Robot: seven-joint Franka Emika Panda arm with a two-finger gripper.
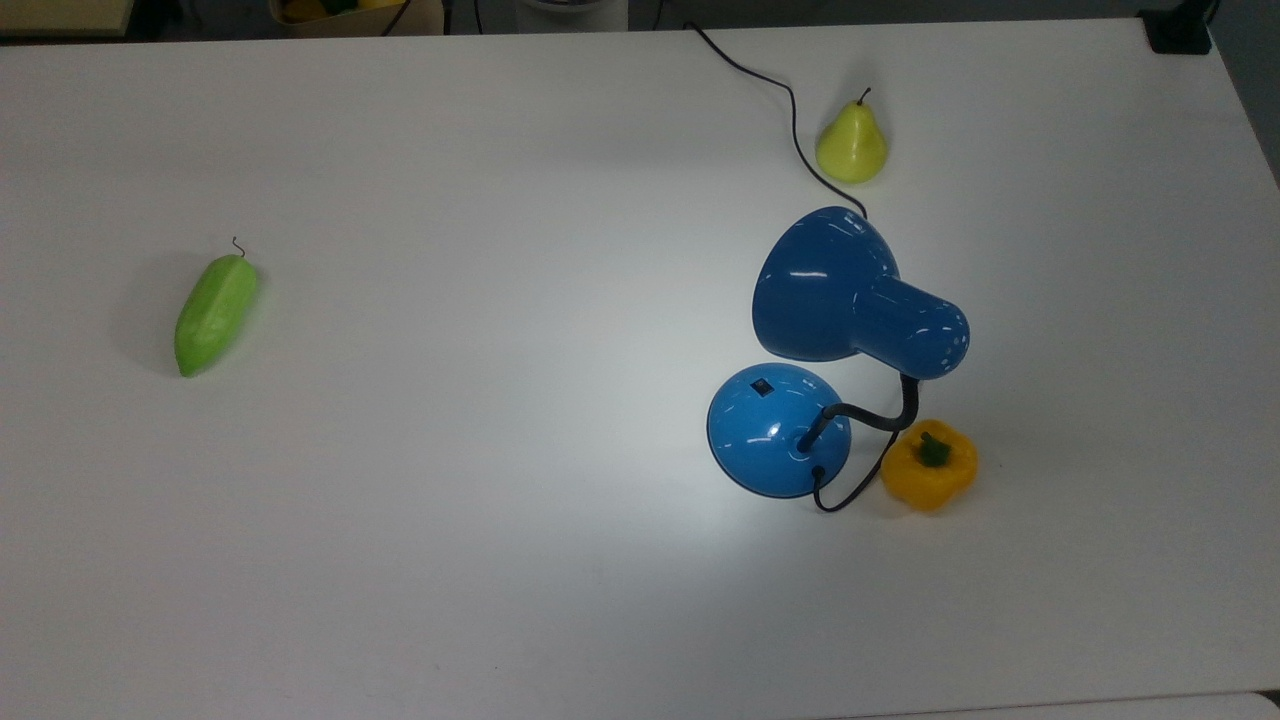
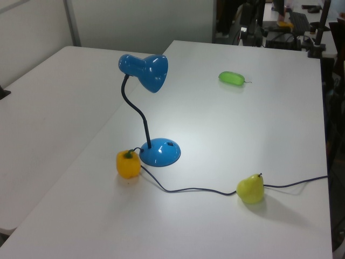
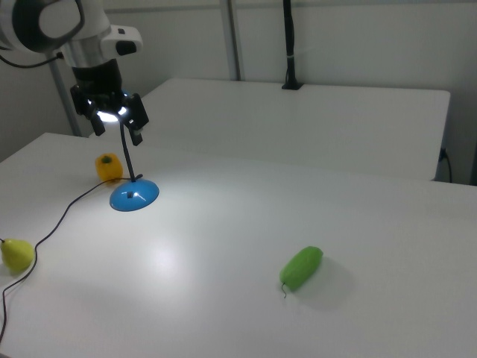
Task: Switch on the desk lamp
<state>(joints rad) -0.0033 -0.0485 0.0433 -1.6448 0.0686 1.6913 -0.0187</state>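
Note:
The desk lamp (image 1: 830, 290) is glossy blue, with its bell-shaped shade held over the table on a black gooseneck. Its round domed base (image 1: 775, 430) carries a small black switch (image 1: 762, 387). A bright pool of light lies on the table around the base. The lamp (image 2: 145, 69) also stands in the left view, and its base (image 3: 134, 195) shows in the right view. In the right view my gripper (image 3: 119, 134) hangs open and holds nothing, above the base and in front of where the shade sits. The black cord (image 1: 790, 100) runs off the table's far edge.
A yellow-green pear (image 1: 851, 145) lies beside the cord. A yellow bell pepper (image 1: 930, 465) sits close to the lamp base. A green vegetable (image 1: 215, 315) lies far off at the top view's left. The white table (image 1: 450, 550) spreads wide around them.

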